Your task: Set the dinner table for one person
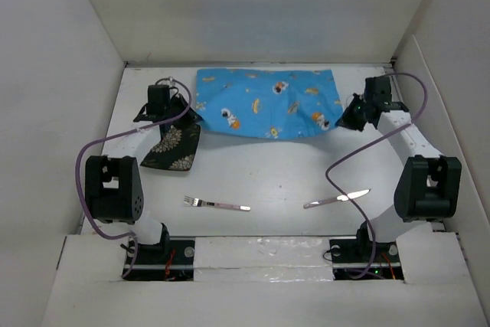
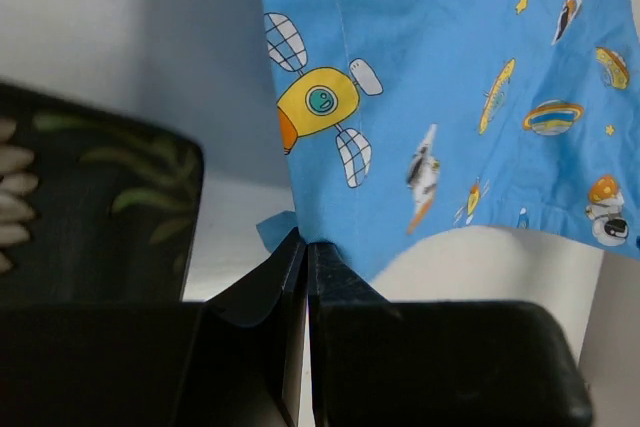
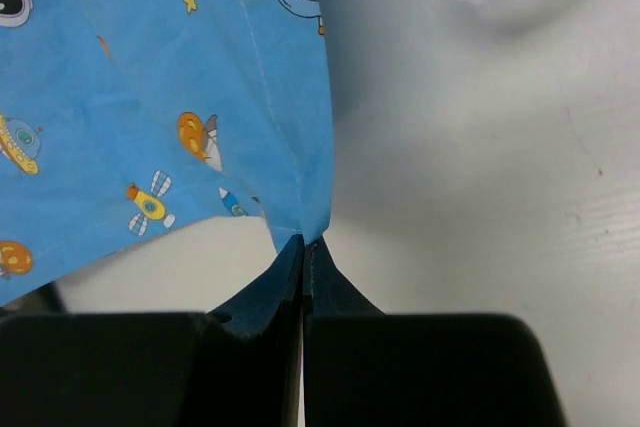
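The left gripper (image 2: 305, 247) and right gripper (image 3: 303, 244) each clamp a near corner of the blue placemat (image 1: 264, 103) over the white dinner table (image 1: 276, 170), while the fork (image 1: 217, 204), knife (image 1: 337, 199) and floral napkin (image 1: 172, 147), on the placemat's near side, await placing.

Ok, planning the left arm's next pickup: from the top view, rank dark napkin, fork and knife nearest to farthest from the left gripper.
1. dark napkin, just in front of the left gripper.
2. fork, near edge, left of centre.
3. knife, near edge, right side.
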Controlling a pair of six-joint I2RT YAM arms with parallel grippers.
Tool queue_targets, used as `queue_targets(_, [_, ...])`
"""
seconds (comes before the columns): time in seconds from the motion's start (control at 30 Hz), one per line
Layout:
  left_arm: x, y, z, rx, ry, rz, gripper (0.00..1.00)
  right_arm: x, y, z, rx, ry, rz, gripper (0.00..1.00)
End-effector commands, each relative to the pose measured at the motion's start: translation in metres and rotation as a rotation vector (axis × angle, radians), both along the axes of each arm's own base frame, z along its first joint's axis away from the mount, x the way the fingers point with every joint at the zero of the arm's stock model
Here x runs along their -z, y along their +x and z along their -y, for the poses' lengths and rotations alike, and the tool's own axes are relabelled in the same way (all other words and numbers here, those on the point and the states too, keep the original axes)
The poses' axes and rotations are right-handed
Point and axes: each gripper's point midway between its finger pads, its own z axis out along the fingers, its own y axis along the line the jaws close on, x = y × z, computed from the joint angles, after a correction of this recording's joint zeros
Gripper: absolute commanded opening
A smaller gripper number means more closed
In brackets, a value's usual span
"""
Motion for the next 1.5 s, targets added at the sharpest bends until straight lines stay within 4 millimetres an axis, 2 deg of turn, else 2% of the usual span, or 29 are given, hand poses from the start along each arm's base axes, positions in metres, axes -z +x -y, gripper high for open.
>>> queue_targets(0.0, [-0.004,-0.008,0.003,0.056,0.015,0.074,0.0,0.013,-0.007,0.004,-0.022,-0.022,0.003,0.0])
queue_targets(0.03, [0.013,-0.018,0.001,0.065,0.028,0.037,0.0,0.022,-0.012,0.005,-0.015,-0.027,-0.022,0.0])
queue_targets(0.07, [0.017,-0.023,0.0,0.067,0.036,0.026,0.0,0.036,-0.022,0.008,0.0,-0.037,-0.056,0.0])
queue_targets(0.13, [0.035,-0.042,0.011,0.1,0.05,-0.029,0.0,0.043,-0.031,0.007,0.011,-0.031,-0.075,0.0])
queue_targets(0.2, [0.042,-0.055,0.016,0.114,0.043,-0.056,0.0,0.058,-0.045,0.007,0.015,-0.028,-0.115,0.0])
queue_targets(0.23, [0.053,-0.067,0.019,0.122,0.038,-0.087,0.0,0.057,-0.049,0.006,0.016,-0.025,-0.116,0.0])
queue_targets(0.27, [0.053,-0.073,0.02,0.121,0.03,-0.087,0.0,0.059,-0.054,0.008,0.024,-0.034,-0.124,0.0])
queue_targets(0.4, [0.069,-0.099,0.006,0.099,0.098,-0.156,0.0,0.06,-0.076,0.018,0.057,-0.071,-0.133,0.0])
queue_targets(0.47, [0.066,-0.107,-0.004,0.082,0.15,-0.161,0.0,0.065,-0.098,0.026,0.062,-0.085,-0.157,0.0])
queue_targets(0.53, [0.067,-0.113,-0.008,0.085,0.171,-0.177,0.0,0.071,-0.109,0.025,0.057,-0.084,-0.184,0.0])
queue_targets(0.67, [0.067,-0.123,-0.021,0.045,0.229,-0.216,0.0,0.069,-0.128,0.02,0.063,-0.049,-0.177,0.0])
queue_targets(0.7, [0.068,-0.126,-0.021,0.049,0.233,-0.23,0.0,0.063,-0.13,0.019,0.075,-0.037,-0.162,0.0])
queue_targets(0.93, [0.069,-0.14,-0.021,0.063,0.225,-0.255,0.0,0.048,-0.136,0.028,0.136,-0.057,-0.148,0.04])
queue_targets(1.2, [0.071,-0.146,-0.017,0.072,0.201,-0.308,0.0,0.06,-0.142,0.024,0.132,-0.031,-0.19,0.08])
queue_targets(1.23, [0.07,-0.145,-0.017,0.07,0.201,-0.305,0.02,0.058,-0.142,0.024,0.135,-0.033,-0.184,0.09])
queue_targets(1.27, [0.068,-0.145,-0.018,0.064,0.206,-0.299,0.12,0.055,-0.141,0.025,0.135,-0.035,-0.173,0.12])
queue_targets(1.3, [0.066,-0.144,-0.019,0.058,0.209,-0.293,0.18,0.054,-0.141,0.025,0.132,-0.038,-0.171,0.19])
queue_targets(1.37, [0.055,-0.138,-0.021,0.043,0.217,-0.263,0.32,0.048,-0.138,0.025,0.13,-0.04,-0.16,0.26])
queue_targets(1.4, [0.051,-0.138,-0.021,0.043,0.219,-0.259,0.34,0.046,-0.138,0.025,0.125,-0.044,-0.158,0.34])
queue_targets(1.47, [0.032,-0.127,-0.022,0.033,0.226,-0.214,0.39,0.035,-0.134,0.025,0.118,-0.044,-0.129,0.41])
